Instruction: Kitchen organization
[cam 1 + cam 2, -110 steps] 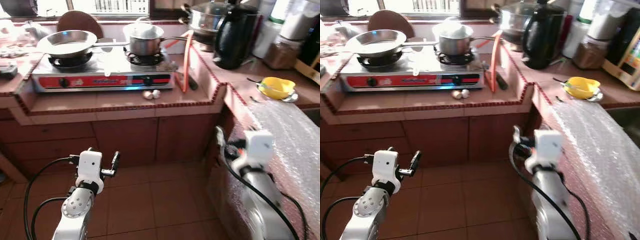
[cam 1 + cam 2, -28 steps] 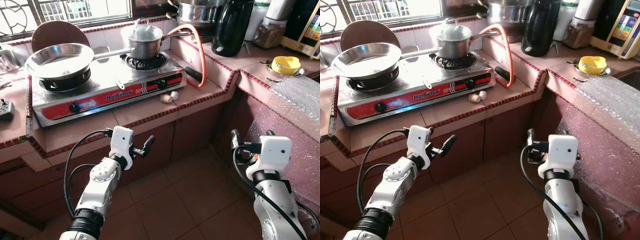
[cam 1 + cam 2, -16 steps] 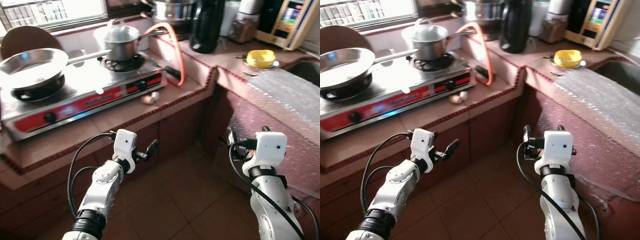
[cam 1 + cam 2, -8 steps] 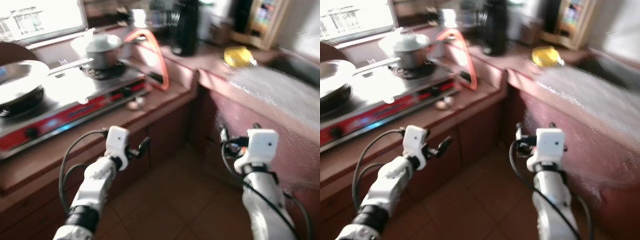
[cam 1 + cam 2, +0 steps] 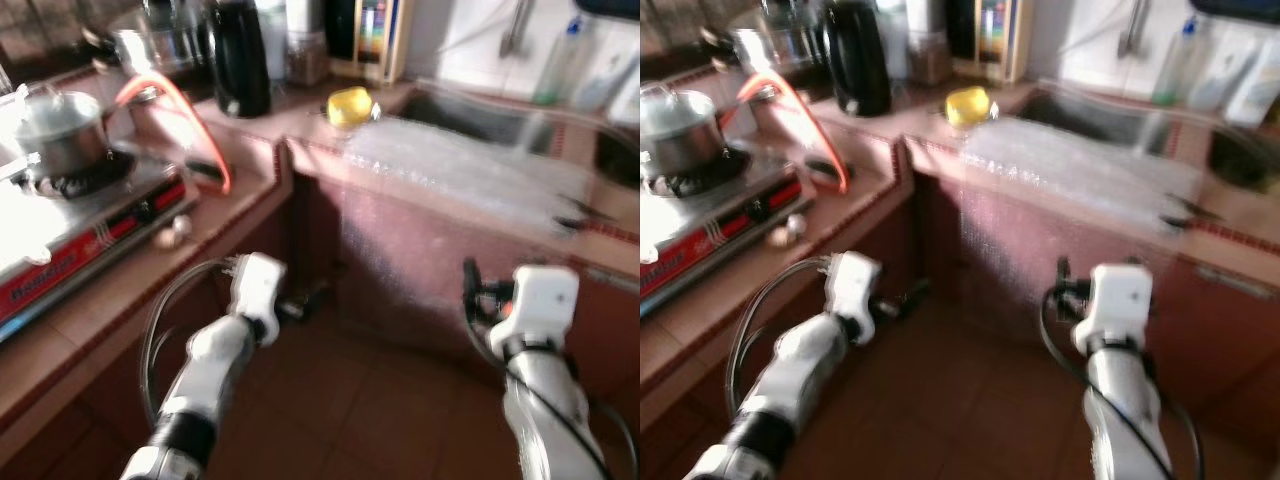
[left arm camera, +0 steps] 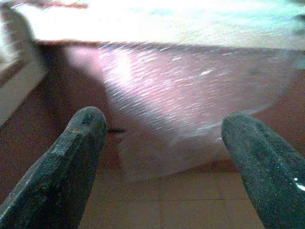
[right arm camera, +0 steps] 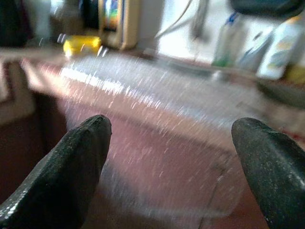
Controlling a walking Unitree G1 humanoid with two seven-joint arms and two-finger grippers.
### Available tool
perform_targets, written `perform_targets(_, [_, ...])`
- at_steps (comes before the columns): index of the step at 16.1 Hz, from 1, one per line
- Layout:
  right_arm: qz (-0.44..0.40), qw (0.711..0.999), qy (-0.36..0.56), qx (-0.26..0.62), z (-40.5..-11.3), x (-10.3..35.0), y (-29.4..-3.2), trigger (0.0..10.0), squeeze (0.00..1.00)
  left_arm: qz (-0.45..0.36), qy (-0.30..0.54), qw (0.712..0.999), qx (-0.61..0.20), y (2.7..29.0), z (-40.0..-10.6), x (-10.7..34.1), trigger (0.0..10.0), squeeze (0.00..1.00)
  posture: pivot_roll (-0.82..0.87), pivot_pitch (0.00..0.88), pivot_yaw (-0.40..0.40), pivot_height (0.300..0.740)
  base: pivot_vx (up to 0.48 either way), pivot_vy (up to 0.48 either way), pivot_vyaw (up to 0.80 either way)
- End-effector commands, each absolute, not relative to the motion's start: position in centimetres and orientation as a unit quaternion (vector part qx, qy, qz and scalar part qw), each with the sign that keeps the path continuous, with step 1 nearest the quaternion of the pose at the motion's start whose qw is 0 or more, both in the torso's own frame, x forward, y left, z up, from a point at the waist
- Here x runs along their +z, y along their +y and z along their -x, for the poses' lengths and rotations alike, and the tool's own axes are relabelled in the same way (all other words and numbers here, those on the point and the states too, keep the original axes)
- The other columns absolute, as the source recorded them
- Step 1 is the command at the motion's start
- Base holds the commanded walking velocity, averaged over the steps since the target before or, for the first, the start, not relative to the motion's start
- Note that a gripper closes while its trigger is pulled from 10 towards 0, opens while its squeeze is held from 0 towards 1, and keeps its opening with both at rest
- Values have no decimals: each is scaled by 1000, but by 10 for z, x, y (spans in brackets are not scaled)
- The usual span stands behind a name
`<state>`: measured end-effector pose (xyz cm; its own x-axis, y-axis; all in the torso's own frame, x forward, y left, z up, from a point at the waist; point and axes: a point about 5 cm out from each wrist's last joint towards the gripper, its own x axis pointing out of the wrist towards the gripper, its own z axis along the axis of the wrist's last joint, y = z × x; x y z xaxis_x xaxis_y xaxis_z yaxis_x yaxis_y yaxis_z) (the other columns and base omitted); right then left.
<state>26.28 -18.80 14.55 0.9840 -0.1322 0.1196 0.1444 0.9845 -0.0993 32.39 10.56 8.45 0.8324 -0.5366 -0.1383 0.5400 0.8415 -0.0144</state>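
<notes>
No writing I can read; my left gripper [image 6: 162,143] and right gripper [image 7: 171,152] hang low, splayed wide, empty, facing the bubble wrap [image 5: 450,170].

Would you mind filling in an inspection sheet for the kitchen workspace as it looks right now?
Surface: tiled L-shaped counter; bubble wrap draped over the stretch by the sink.
Job's things: none singled out; lidded pot on the gas stove, yellow bowl, black jug.
Clutter: jars and bottles along the back, blurred.
Grippers: left gripper open, empty, low before the cabinets; right gripper open, empty, facing the wrap.
Cables: black arm cables; orange gas hose.
Surroundings: tiled floor; picture motion-blurred.
</notes>
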Motion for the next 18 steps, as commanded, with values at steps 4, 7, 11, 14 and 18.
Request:
perform_targets(4, [46,995,-55,-63,-260,143,-181,10000,0,-39,79,956,-281,122,-326,81,10000,0,-49,0,50,740,0,0,-800])
perform_targets(7, [43,996,-50,-59,-258,140,-178,10000,0,-43,83,952,-291,116,-319,73,10000,0,-46,1,37,740,0,0,-800])
perform_targets(11, [48,996,-45,-58,-250,139,-180,10000,0,-24,51,969,-240,130,-322,85,10000,0,-50,8,33,740,0,0,-172])
perform_targets(14, [53,996,-41,-64,-244,138,-185,10000,0,-8,41,978,-205,135,-317,87,10000,0,-55,12,30,740,0,0,0])
perform_targets(18, [56,996,-36,-63,-239,139,-186,10000,0,9,47,983,-180,143,-311,85,10000,0,-58,20,19,740,61,0,0])
